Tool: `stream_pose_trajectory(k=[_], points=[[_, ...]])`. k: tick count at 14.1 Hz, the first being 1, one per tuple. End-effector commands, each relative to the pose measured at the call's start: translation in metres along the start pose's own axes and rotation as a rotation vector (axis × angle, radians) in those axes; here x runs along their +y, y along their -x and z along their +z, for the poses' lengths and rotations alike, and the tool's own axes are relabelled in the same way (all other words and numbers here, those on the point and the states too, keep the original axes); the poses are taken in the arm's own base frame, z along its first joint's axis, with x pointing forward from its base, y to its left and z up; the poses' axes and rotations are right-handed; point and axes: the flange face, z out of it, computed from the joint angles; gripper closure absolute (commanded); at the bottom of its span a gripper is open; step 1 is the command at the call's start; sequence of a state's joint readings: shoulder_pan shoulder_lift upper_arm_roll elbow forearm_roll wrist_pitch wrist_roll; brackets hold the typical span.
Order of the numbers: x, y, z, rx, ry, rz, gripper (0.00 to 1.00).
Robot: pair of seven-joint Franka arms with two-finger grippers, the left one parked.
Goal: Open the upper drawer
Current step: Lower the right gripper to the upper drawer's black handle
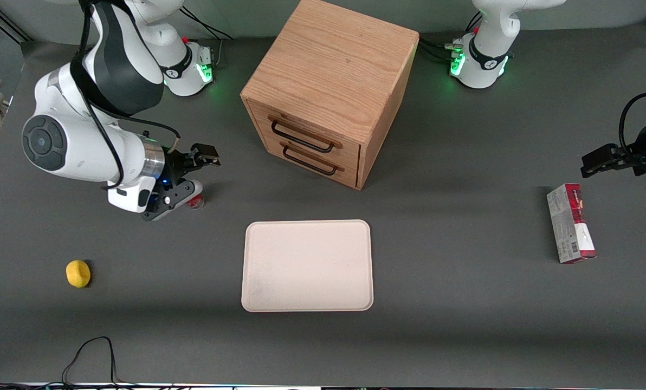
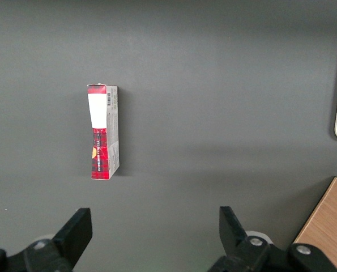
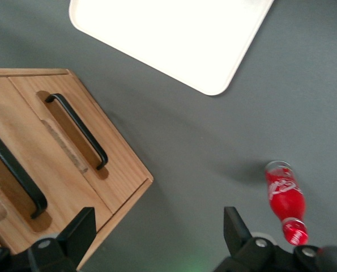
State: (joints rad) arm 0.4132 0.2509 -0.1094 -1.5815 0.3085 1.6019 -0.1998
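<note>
The wooden cabinet (image 1: pixel 328 70) stands mid-table, and both of its drawers are shut. The upper drawer (image 1: pixel 308 129) carries a long black wire handle (image 1: pixel 301 136), with the lower drawer's handle (image 1: pixel 309 161) just beneath it. In the right wrist view, the upper drawer's handle (image 3: pixel 15 175) runs beside the lower one (image 3: pixel 77 130). My gripper (image 1: pixel 202 172) (image 3: pixel 157 232) hovers high over the table toward the working arm's end. It is a short gap from the cabinet's front corner and points mostly down at the table. It is open, with nothing between its fingers.
A small red bottle (image 3: pixel 284 195) lies on the table under my gripper (image 1: pixel 195 202). A beige tray (image 1: pixel 307 265) sits nearer the front camera than the cabinet. There is a yellow ball-like object (image 1: pixel 78 273) near the working arm's end and a red-and-white box (image 1: pixel 570 223) toward the parked arm's end.
</note>
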Motion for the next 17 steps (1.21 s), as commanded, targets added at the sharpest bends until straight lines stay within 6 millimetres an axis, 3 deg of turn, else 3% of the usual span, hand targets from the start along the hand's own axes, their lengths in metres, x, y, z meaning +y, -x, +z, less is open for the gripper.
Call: stream_pose_trajectory(k=[1,4,14,17], points=[[-0.033,-0.016,0.021,-0.042,-0.014,-0.074,0.00],[-0.076,-0.022,0.044,-0.077,-0.008,-0.186,0.00],[-0.133,-0.053,0.103,-0.129,-0.131,-0.524,0.00],[-0.138,-0.056,0.107,-0.132,-0.135,-0.539,0.00]])
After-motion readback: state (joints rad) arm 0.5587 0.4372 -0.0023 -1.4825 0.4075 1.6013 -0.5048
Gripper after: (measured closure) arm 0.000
